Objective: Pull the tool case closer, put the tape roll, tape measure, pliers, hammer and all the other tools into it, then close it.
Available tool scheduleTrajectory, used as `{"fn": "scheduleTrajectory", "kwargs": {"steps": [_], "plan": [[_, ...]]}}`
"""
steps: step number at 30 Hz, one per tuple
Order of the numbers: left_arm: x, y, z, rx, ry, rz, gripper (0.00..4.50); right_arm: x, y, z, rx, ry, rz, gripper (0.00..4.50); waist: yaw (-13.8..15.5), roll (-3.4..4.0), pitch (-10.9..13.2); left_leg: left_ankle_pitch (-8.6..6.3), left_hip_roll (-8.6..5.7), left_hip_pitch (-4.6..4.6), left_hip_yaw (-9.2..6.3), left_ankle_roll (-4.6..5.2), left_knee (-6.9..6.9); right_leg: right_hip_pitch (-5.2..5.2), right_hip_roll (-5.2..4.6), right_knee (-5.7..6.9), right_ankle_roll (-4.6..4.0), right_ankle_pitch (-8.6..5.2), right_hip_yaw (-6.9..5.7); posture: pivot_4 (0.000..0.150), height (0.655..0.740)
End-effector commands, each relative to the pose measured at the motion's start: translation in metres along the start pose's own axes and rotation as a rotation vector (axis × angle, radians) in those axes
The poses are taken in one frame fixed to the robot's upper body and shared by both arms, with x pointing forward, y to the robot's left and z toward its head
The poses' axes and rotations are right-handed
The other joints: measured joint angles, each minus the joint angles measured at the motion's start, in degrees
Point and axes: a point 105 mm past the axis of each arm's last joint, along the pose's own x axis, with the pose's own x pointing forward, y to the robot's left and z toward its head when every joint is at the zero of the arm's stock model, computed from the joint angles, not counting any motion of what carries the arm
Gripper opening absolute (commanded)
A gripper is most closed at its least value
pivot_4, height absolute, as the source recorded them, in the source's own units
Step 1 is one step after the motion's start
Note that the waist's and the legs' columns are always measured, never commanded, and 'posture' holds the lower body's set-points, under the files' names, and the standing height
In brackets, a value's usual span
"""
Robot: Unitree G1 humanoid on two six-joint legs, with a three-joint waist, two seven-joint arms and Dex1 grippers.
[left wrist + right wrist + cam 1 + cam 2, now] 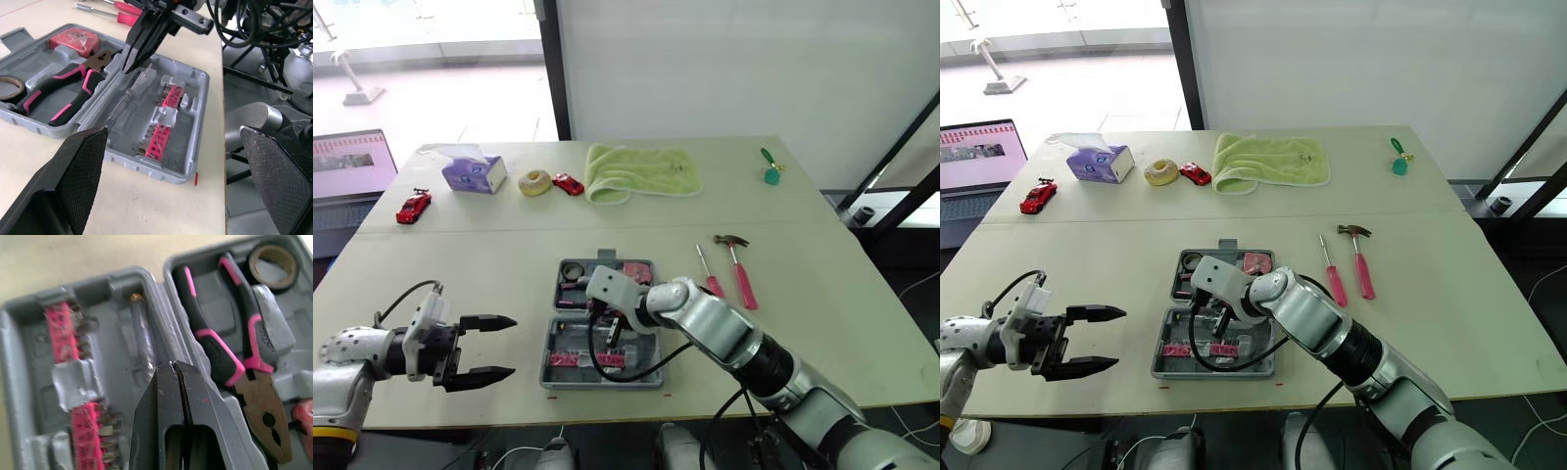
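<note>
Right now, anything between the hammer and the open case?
Yes: the pink-handled screwdriver lies on the table between the hammer and the tool case. The right gripper hovers shut over the case.

tool case: grey, open | pliers, tape roll, tape measure: inside | hammer, screwdriver: lying right of it

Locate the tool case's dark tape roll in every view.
Left eye view: tape roll in the far left corner of the tool case.
Right eye view: tape roll, same corner.
Left wrist view: tape roll past the handle ends of the pliers.
Right wrist view: tape roll past those handles.
Shared landmark: the tool case corner.
</note>
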Motion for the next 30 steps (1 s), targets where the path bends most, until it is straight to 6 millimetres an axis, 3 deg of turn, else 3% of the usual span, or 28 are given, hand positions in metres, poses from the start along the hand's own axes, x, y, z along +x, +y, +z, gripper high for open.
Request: {"fn": "scheduleTrajectory", "kwargs": {"steps": [1, 8, 30], "plan": [[0.002, -0.002, 0.008, 0.032, 0.005, -0.005, 4.50, 0.001, 0.005, 0.006, -0.025, -0.023, 0.011, 0.03, 0.0, 0.00, 0.0, 0.00, 0.00, 0.00, 0.00, 0.00, 0.00, 0.00, 0.00, 0.00, 0.00, 0.00, 0.00, 0.150, 0.7400], [0.004, -0.001, 0.012, 0.032, 0.006, -0.002, 4.50, 0.003, 0.018, 0.011, -0.048, -0.040, 0.065, 0.03, -0.1, 0.00, 0.0, 0.00, 0.01, 0.01, 0.00, 0.00, -0.01, -0.01, 0.02, 0.00, 0.00, 0.00, 0.00, 0.150, 0.7400], [0.005, 0.001, 0.012, 0.029, 0.008, 0.003, 4.50, 0.015, 0.021, -0.001, -0.025, 0.025, 0.056, 0.03, -0.1, 0.00, 0.0, 0.00, 0.00, 0.01, -0.01, 0.00, -0.01, 0.00, 0.02, 0.00, 0.00, 0.00, 0.00, 0.150, 0.7400]]}}
